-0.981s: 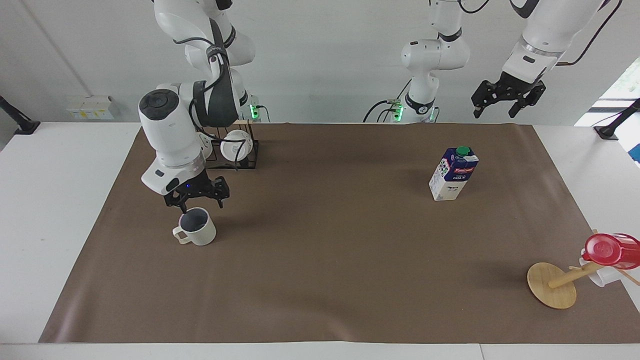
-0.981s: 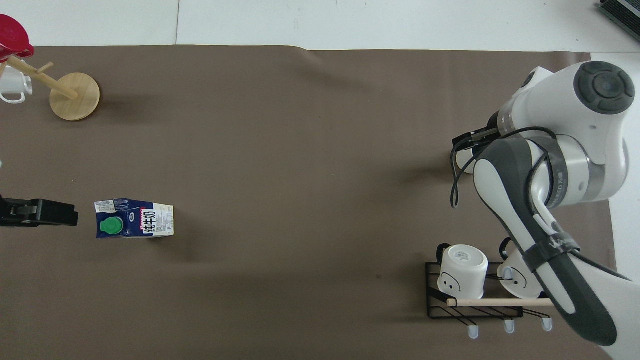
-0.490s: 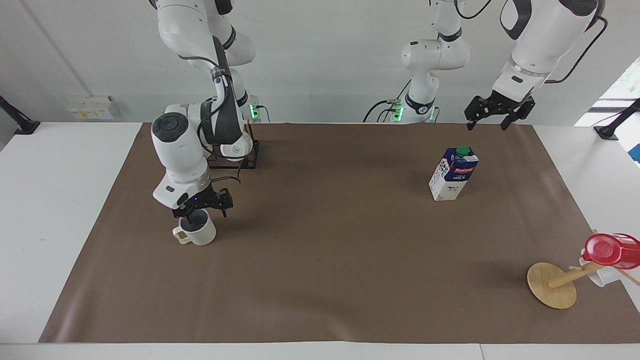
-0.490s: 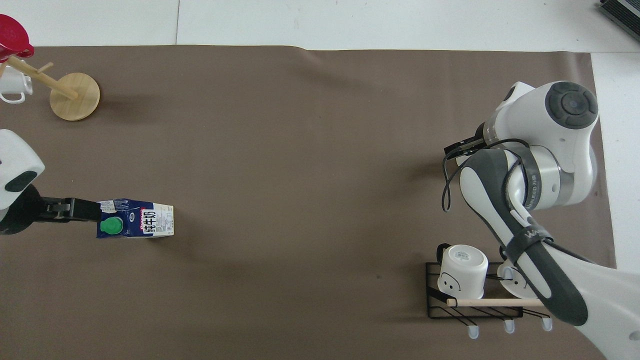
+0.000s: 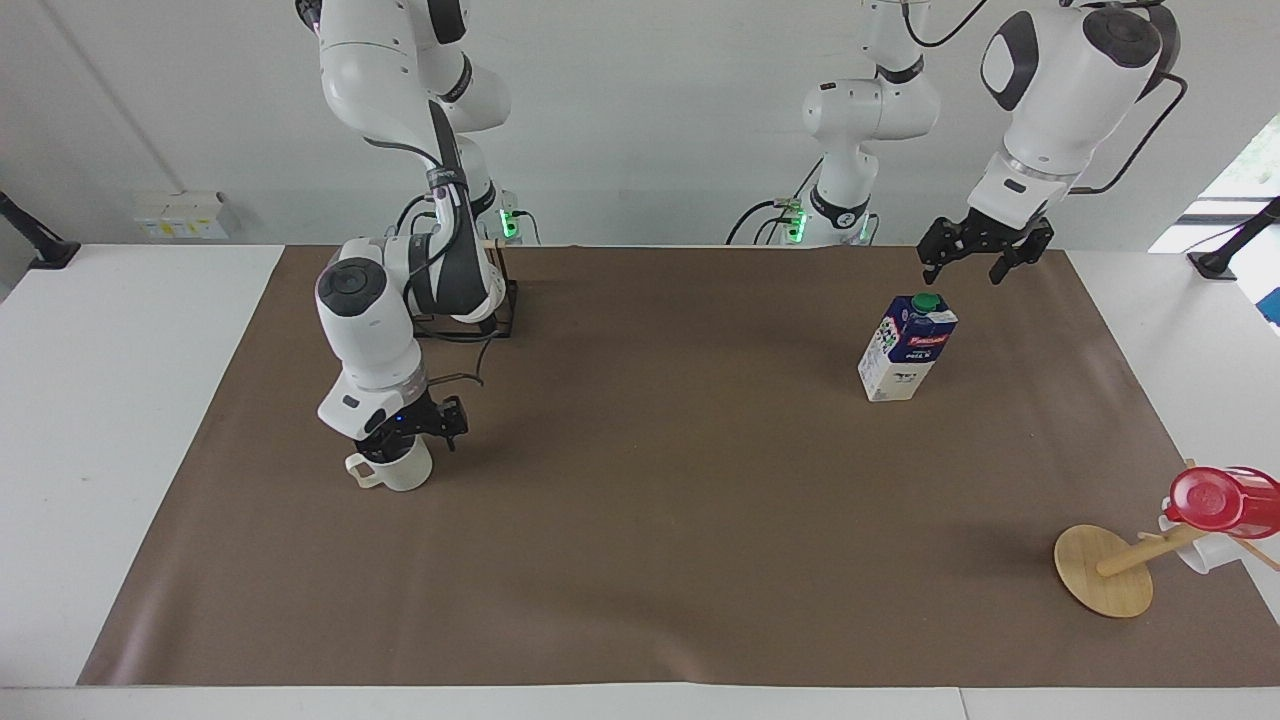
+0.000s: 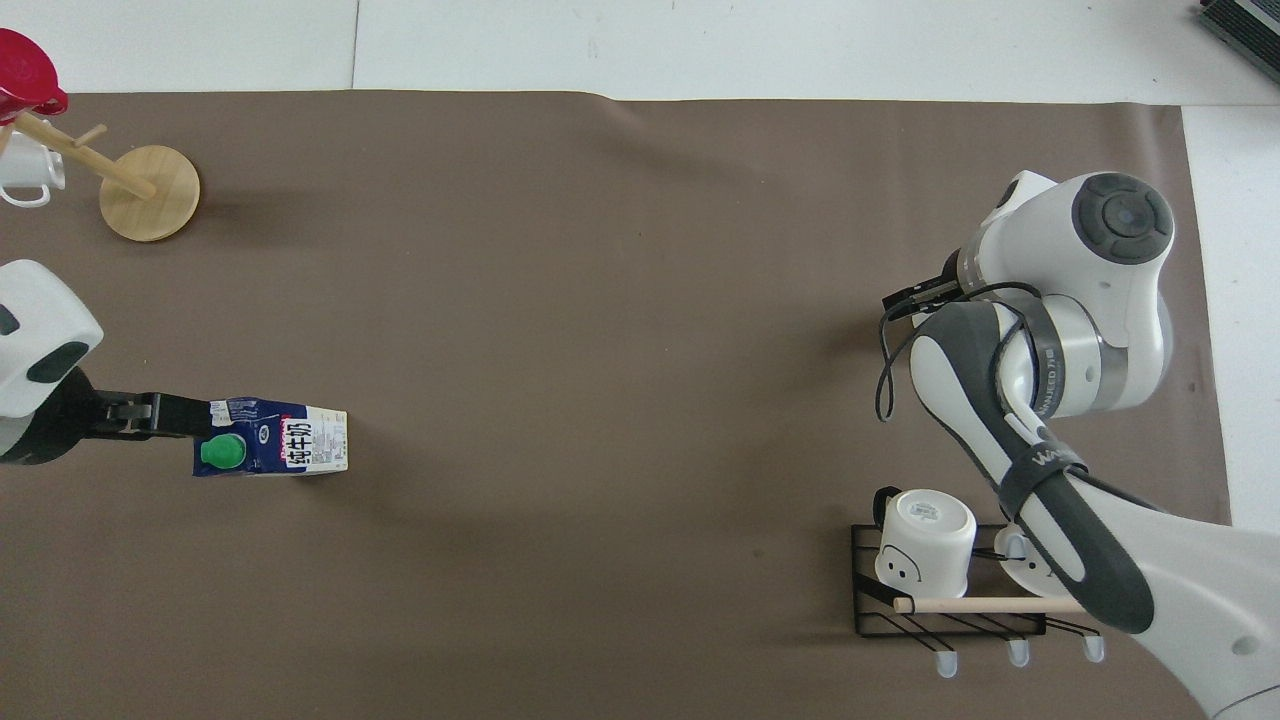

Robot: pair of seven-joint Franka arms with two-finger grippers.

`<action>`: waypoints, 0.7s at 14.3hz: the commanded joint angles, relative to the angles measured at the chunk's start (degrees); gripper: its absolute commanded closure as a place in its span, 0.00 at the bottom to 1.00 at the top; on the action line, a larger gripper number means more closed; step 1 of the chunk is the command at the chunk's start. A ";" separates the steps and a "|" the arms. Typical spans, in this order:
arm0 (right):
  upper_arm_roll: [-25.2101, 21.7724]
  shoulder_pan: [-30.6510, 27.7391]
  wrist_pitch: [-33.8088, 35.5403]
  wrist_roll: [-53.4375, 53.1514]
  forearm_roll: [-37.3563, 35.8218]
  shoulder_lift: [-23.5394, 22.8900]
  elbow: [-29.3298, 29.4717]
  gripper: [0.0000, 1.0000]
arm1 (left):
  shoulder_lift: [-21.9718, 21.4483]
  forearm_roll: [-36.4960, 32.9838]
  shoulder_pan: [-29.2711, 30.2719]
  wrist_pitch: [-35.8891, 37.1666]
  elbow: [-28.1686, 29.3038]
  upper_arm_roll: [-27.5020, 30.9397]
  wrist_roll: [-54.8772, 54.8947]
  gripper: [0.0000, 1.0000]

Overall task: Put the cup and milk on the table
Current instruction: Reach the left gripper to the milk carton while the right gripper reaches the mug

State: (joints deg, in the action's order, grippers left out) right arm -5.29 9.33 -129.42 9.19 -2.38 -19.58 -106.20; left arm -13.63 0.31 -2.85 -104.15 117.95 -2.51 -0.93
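I had the right end effector (image 5: pixel 403 432) down on the cup (image 5: pixel 398 468) at the right arm's end of the worktop (image 5: pixel 640 560), grip unreadable, while the left end effector (image 5: pixel 981 257), fingers spread, hung over the upright milk (image 5: pixel 905 349), needing descent.

- Setting: a robotics laboratory, not a home or kitchen.
- Two white robot arms (image 5: pixel 380 330) are mounted at one long edge of a wide white table (image 5: pixel 120 400), with cables and lit green indicators at their bases.
- A brown mat (image 5: pixel 650 500) covers most of the tabletop as a marked work surface.
- Bare white walls and a wall socket block (image 5: pixel 180 215) stand past the table's edge.
- Black clamp mounts (image 5: pixel 35 240) are fixed near the table's corners.
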 commanded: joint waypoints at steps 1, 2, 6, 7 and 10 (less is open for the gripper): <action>0.28 -0.63 -0.04 0.74 -0.79 0.69 -0.76 0.79 | -3.07 0.57 -0.93 -2.72 3.87 0.32 0.66 0.00; 0.28 -0.63 0.04 0.57 -0.79 0.69 -0.76 1.00 | -3.16 0.57 -0.93 -3.33 4.56 0.32 0.66 0.00; 0.28 -0.63 0.22 -1.54 -0.52 0.60 -0.59 1.00 | -5.09 0.57 -1.02 -7.46 8.70 0.32 0.75 0.00; 0.28 -0.63 0.31 -1.63 -0.52 0.69 -0.50 1.00 | -5.27 0.57 -1.02 -7.99 9.14 0.32 0.75 0.00; 0.28 -0.45 3.80 -3.73 -0.52 1.56 1.43 1.00 | -6.40 0.57 -1.02 -10.53 12.20 0.32 0.66 0.00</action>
State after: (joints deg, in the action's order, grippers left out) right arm -5.40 9.25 -128.66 7.64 -2.38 -19.42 -105.89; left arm -16.94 0.31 -3.12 -111.62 125.80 -2.80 -0.92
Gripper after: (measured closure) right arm 0.956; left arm 0.000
